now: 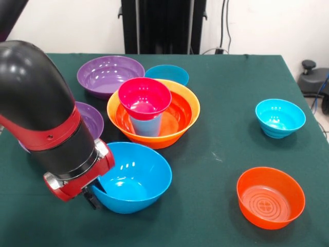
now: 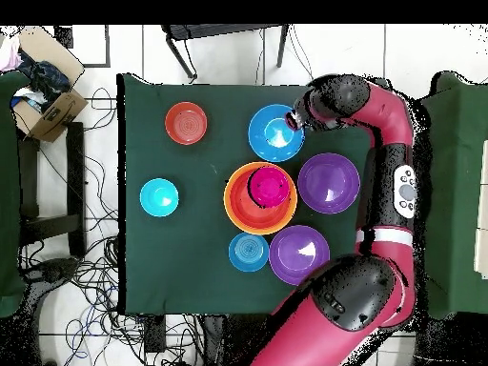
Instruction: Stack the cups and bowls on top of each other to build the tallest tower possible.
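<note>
My gripper (image 1: 94, 197) sits at the left rim of a large blue bowl (image 1: 134, 177) near the table's front and looks shut on that rim; it also shows in the overhead view (image 2: 294, 120) at the bowl (image 2: 274, 133). The tower stands mid-table: a big orange bowl (image 1: 182, 126) holds a red-orange bowl (image 1: 175, 114), in which the light blue cup (image 1: 146, 125) carries a magenta bowl (image 1: 145, 98). Loose bowls are two purple ones (image 1: 109, 74) (image 1: 91, 119), a small blue one (image 1: 168, 74), a cyan one (image 1: 280, 117) and a red-orange one (image 1: 270, 196).
My arm's thick black and red link (image 1: 46, 123) covers the left of the table and part of the nearer purple bowl. The green table's (image 1: 221, 154) edges run close to the outer bowls. A cardboard box (image 2: 48, 81) and cables lie on the floor.
</note>
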